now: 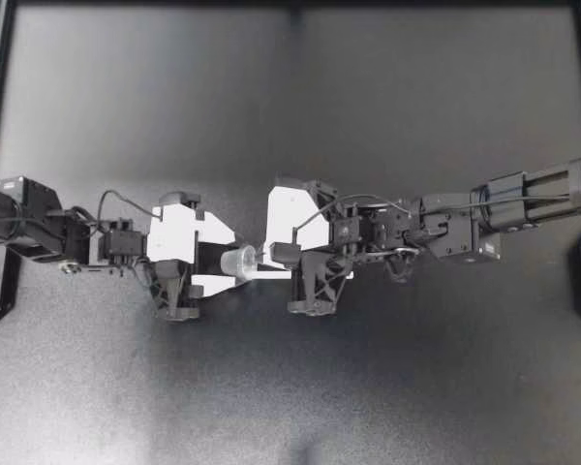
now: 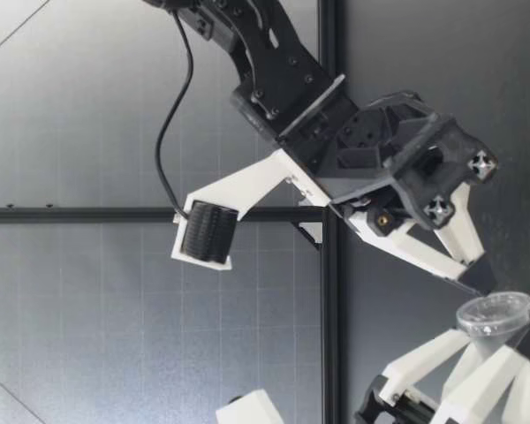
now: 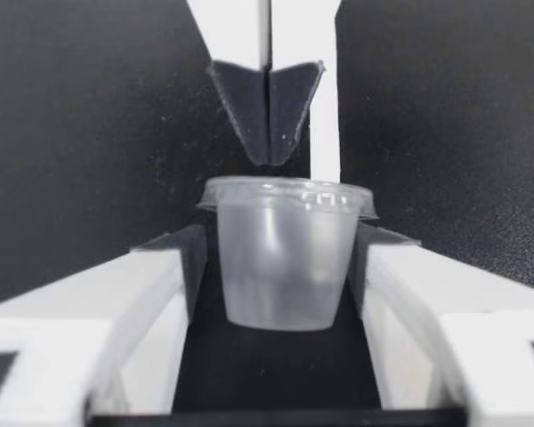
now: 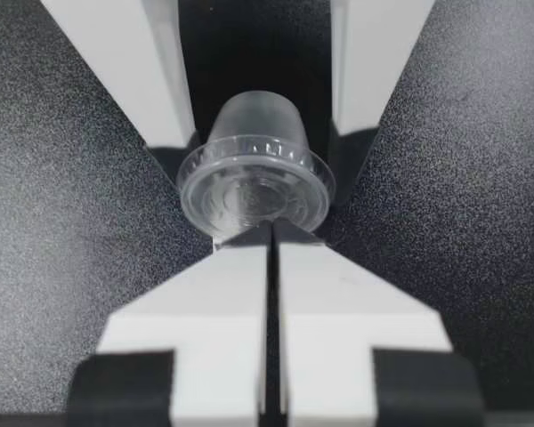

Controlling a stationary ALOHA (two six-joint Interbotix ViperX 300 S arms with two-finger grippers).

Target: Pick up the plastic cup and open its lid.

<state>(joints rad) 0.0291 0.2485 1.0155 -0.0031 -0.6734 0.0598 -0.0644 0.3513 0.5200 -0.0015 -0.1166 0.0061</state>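
My left claw (image 1: pixel 228 263) is closing around the cup (image 1: pixel 239 262) just off the desk (image 1: pixel 368 387) and my right claw (image 1: pixel 270 258) is closed tight at the edge of the lid (image 4: pixel 254 191), perhaps nipping it, so thin a bite could slip off.

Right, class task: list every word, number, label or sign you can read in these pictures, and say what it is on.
None can be read.
The lid of the plastic cup bears raised marks at its middle, too small and blurred to read.
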